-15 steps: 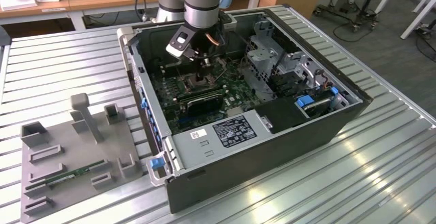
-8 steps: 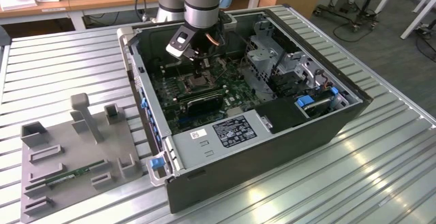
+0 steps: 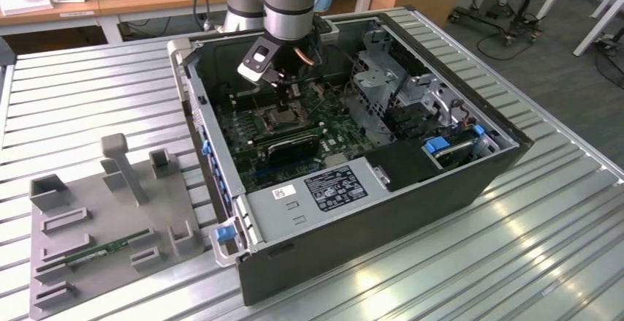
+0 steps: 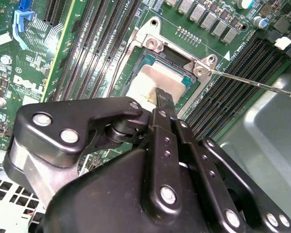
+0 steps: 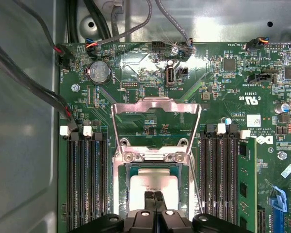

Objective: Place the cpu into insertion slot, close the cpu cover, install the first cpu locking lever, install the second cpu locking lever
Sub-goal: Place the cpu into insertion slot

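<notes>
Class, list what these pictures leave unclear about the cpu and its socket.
Near edge of the cpu: first wrist view, covered by the end effector.
Whether it touches the cpu: second wrist view, the fingertip overlaps the contact spot.
What the insertion slot holds: exterior view, too small.

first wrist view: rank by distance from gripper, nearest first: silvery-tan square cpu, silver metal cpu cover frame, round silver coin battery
1. Silvery-tan square cpu: in the black socket, right at the gripper.
2. Silver metal cpu cover frame: standing open, beyond the socket.
3. Round silver coin battery: farthest, past the cover on the green board.
</notes>
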Controlling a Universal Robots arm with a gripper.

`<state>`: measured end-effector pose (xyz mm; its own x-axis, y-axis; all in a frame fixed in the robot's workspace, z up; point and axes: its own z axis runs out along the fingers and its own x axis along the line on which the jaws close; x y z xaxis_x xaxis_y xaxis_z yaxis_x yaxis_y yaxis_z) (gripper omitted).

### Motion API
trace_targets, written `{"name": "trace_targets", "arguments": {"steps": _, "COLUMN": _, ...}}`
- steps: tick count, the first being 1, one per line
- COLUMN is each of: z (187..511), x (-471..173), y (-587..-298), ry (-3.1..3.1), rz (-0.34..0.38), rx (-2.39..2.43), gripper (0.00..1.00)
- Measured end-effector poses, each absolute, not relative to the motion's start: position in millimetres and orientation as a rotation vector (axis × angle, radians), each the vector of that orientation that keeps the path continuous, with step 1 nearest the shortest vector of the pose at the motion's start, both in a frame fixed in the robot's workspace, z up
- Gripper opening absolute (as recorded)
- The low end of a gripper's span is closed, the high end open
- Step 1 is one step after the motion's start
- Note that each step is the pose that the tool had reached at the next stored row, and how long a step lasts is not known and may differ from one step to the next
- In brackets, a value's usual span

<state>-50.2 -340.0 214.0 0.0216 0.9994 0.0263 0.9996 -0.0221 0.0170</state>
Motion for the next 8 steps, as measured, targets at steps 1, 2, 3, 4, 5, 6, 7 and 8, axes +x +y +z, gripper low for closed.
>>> {"name": "trace_targets", "arguments": {"steps": 1, "z": 213, "x": -50, "y": -340, "ry": -2.192, "rz": -0.048, "rx": -2.241, "gripper": 0.11}}
{"name": "trace_targets", "arguments": {"steps": 2, "z": 212, "x": -50, "y": -340, "ry": -2.192, "rz": -0.048, "rx": -2.241, "gripper": 0.11}}
{"name": "trace_targets", "arguments": {"steps": 3, "z": 211, "x": -50, "y": -340, "ry": -2.192, "rz": -0.048, "rx": -2.241, "gripper": 0.11}}
{"name": "trace_targets", "arguments": {"steps": 4, "z": 209, "x": -50, "y": -340, "ry": -2.192, "rz": -0.048, "rx": -2.241, "gripper": 0.11}}
{"name": "trace_targets", "arguments": {"steps": 5, "z": 207, "x": -50, "y": -340, "ry": -2.192, "rz": -0.048, "rx": -2.241, "gripper": 0.11}}
{"name": "trace_targets", "arguments": {"steps": 6, "z": 205, "x": -50, "y": -340, "ry": -2.192, "rz": -0.048, "rx": -2.241, "gripper": 0.11}}
{"name": "trace_targets", "arguments": {"steps": 7, "z": 203, "x": -50, "y": -340, "ry": -2.192, "rz": -0.048, "rx": -2.241, "gripper": 0.11}}
{"name": "trace_targets", "arguments": {"steps": 8, "z": 202, "x": -50, "y": -340, "ry": -2.192, "rz": -0.048, "rx": -2.241, "gripper": 0.11}}
